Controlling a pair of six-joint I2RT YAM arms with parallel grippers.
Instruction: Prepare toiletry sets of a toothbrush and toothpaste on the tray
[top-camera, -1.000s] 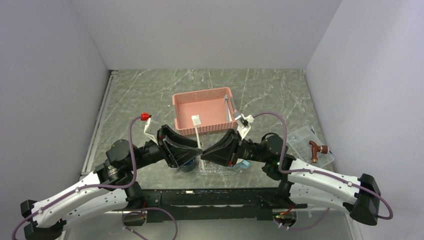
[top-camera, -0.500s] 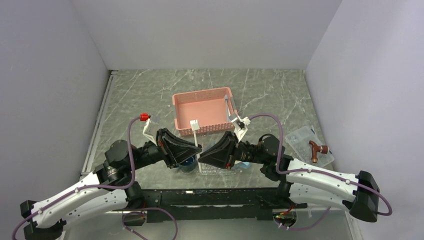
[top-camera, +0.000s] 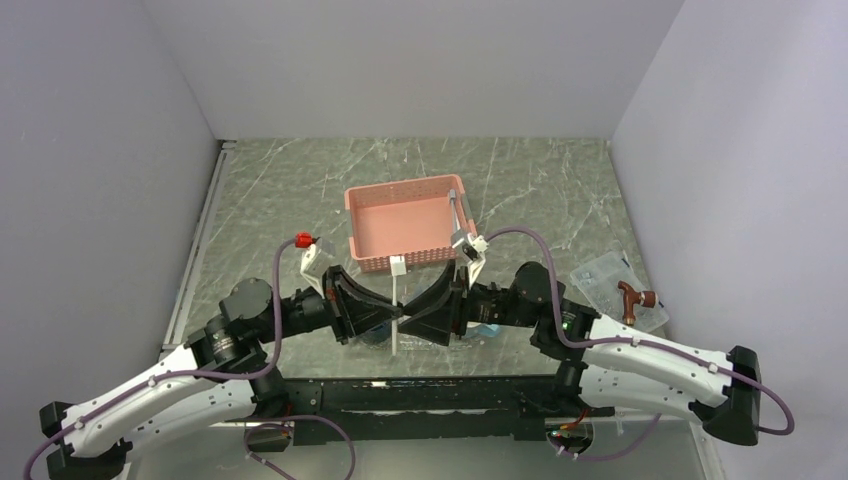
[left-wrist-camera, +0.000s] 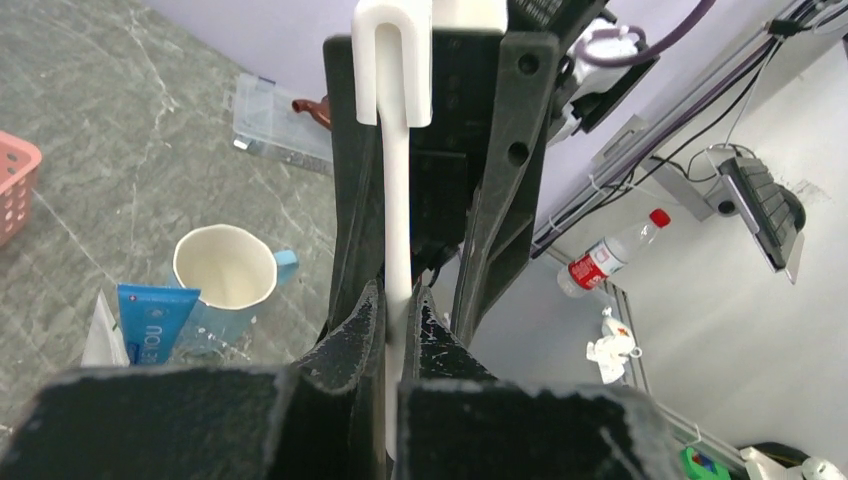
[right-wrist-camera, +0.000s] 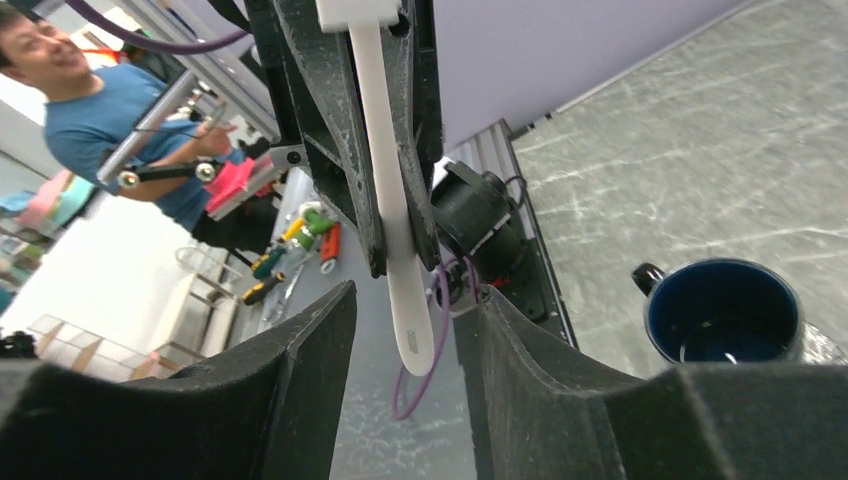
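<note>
A white toothbrush (top-camera: 398, 300) stands about upright between my two grippers, which face each other over the near middle of the table. My left gripper (left-wrist-camera: 398, 310) is shut on its handle (left-wrist-camera: 396, 210), head end up. My right gripper (right-wrist-camera: 410, 310) is open, its jaws on either side of the toothbrush's lower end (right-wrist-camera: 400, 300) without touching it. A blue toothpaste tube (left-wrist-camera: 148, 322) lies beside a white mug (left-wrist-camera: 225, 272) on the glittery clear tray (left-wrist-camera: 225, 345). In the top view the arms hide most of the tray. The second toothbrush is in the pink basket.
The pink basket (top-camera: 405, 222) sits just behind the grippers. A clear box with a brown piece (top-camera: 618, 290) lies at the right. A dark blue mug (right-wrist-camera: 720, 312) stands under the left gripper. Walls close the table on three sides.
Both grippers have come down a little. The toothbrush has passed from the right gripper to the left, and its lower end is still between the right jaws.
</note>
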